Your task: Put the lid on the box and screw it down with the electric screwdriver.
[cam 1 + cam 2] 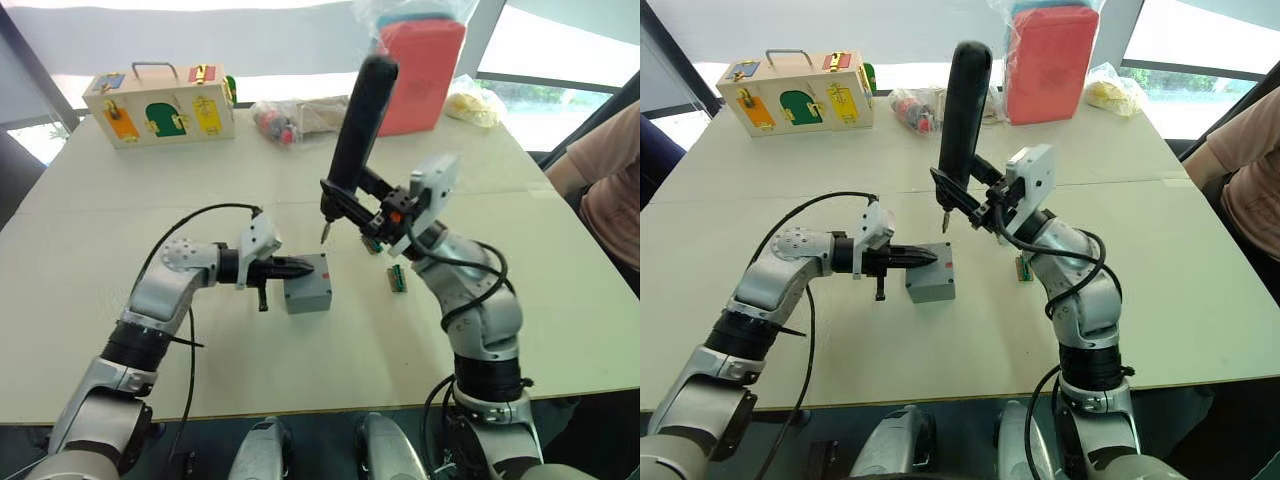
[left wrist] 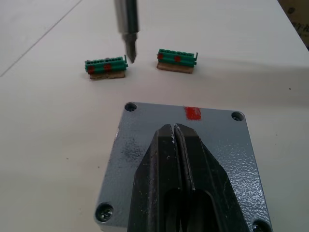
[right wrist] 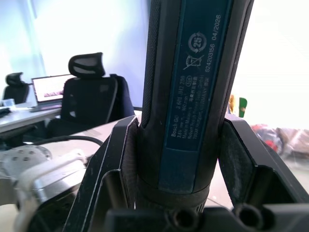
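Head camera: my left arm reaches across the middle of the tabletop (image 1: 90,240), forearm level, my left gripper (image 1: 300,268) pinched together and resting on the lid (image 1: 310,272), which sits on the box (image 1: 307,296). My right arm bends up from the near edge, and my right gripper (image 1: 352,193) clamps the electric screwdriver (image 1: 360,125) near its lower end. The tool stands almost upright, butt tilted toward the far edge, bit aimed down above the box's far corner, not touching.

Left wrist camera: my black fingers (image 2: 166,159) lie pressed together on the lid's speckled grey face. The screwdriver's bit hangs beyond the lid, between two green connector blocks (image 2: 105,67).

Right wrist camera: my two fingers (image 3: 108,159) grip the screwdriver's barrel from both sides, its label facing the lens.
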You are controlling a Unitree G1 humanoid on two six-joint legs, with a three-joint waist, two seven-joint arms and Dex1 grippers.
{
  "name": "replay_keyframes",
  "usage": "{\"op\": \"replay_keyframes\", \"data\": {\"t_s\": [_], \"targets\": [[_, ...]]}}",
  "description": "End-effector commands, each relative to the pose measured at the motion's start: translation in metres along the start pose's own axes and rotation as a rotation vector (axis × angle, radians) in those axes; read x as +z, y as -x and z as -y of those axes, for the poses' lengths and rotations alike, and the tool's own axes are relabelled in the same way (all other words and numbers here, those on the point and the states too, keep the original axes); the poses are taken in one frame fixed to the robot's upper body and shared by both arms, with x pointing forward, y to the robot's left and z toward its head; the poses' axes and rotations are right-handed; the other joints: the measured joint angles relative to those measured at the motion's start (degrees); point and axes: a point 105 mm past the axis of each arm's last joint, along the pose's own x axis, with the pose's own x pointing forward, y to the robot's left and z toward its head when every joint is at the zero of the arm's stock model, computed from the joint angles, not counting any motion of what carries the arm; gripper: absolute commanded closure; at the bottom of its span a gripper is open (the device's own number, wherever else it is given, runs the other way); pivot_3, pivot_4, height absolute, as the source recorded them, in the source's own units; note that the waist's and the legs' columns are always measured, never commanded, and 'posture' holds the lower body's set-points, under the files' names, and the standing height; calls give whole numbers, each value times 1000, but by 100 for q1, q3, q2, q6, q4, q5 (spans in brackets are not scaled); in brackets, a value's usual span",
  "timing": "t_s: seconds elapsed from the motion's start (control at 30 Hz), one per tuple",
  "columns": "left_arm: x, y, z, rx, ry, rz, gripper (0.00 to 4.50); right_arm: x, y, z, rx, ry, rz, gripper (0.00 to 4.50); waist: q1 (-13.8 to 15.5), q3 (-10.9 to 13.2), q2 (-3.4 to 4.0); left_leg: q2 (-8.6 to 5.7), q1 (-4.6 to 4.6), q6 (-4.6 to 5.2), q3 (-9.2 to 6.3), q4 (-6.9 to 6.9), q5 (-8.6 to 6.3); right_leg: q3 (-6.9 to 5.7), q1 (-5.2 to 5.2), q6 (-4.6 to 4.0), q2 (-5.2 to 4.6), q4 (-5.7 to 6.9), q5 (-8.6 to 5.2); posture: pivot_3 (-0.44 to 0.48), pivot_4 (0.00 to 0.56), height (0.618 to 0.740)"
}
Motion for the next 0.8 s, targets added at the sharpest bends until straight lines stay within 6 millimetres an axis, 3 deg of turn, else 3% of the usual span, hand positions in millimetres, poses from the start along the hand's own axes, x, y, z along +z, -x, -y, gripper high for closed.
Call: {"op": "replay_keyframes", "data": {"t_s": [0.03, 0.4, 0.8], "targets": [[1, 4, -4, 12, -36, -13, 4500, 13, -4, -10, 22, 59, 83, 2639, 2, 0, 0, 0, 0, 0, 0, 0, 0, 0, 0, 0, 0, 0, 0, 0, 150, 730], [-2, 5, -6, 27, -44, -20, 4500, -13, 3, -4, -10, 57, 33, 2639, 15, -1, 0, -1, 2, 0, 0, 1, 0, 0, 2, 0, -3, 0, 0, 0, 150, 730], [-4, 7, -3, 36, -43, -28, 4500, -17, 6, 2, 22, 113, -13, 2639, 21, -1, -1, 0, 6, 0, 0, 2, 0, 0, 7, 0, -4, 0, 0, 0, 150, 730]]}}
